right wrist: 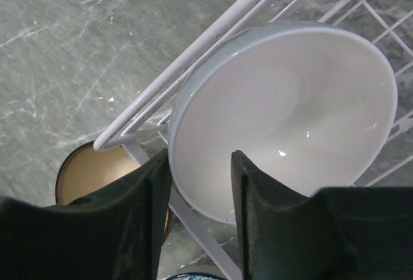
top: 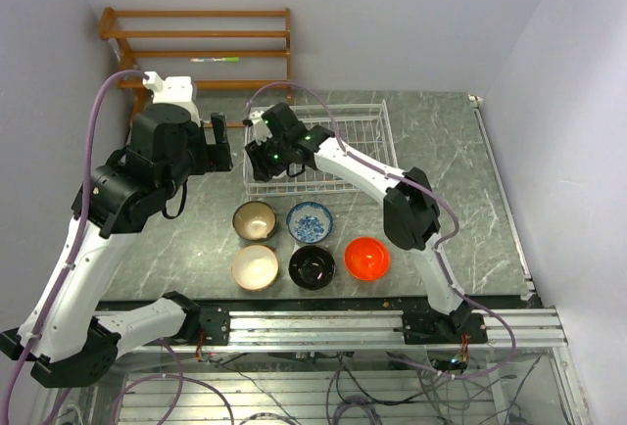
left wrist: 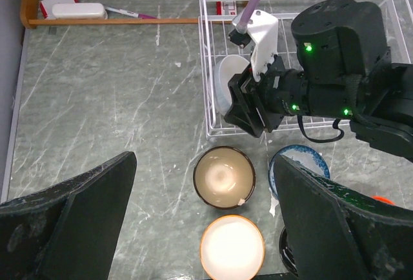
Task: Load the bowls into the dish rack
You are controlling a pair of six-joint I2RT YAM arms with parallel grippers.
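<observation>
About to be pinched at its rim by the right gripper (right wrist: 199, 171), the tilted glossy white round bowl (right wrist: 290, 106) may snag the white wire dish rack (right wrist: 213, 41) at its corner rail and fall onto the counter (right wrist: 58, 41).

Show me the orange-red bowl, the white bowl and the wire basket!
orange-red bowl (top: 367, 259), top view, its inside.
white bowl (right wrist: 290, 106), right wrist view, its inside.
wire basket (top: 343, 107), top view, far rim.

Shelf (top: 196, 38): orange-brown wood slats, upper left of the top view, against the wall.
Pen (top: 216, 59): lying along a shelf slat, near its right end.
White case (left wrist: 79, 10): on the shelf, upper left of the left wrist view.
Table (top: 451, 151): grey-green marbled top.
Rail (top: 323, 325): metal, along the bottom edge.
</observation>
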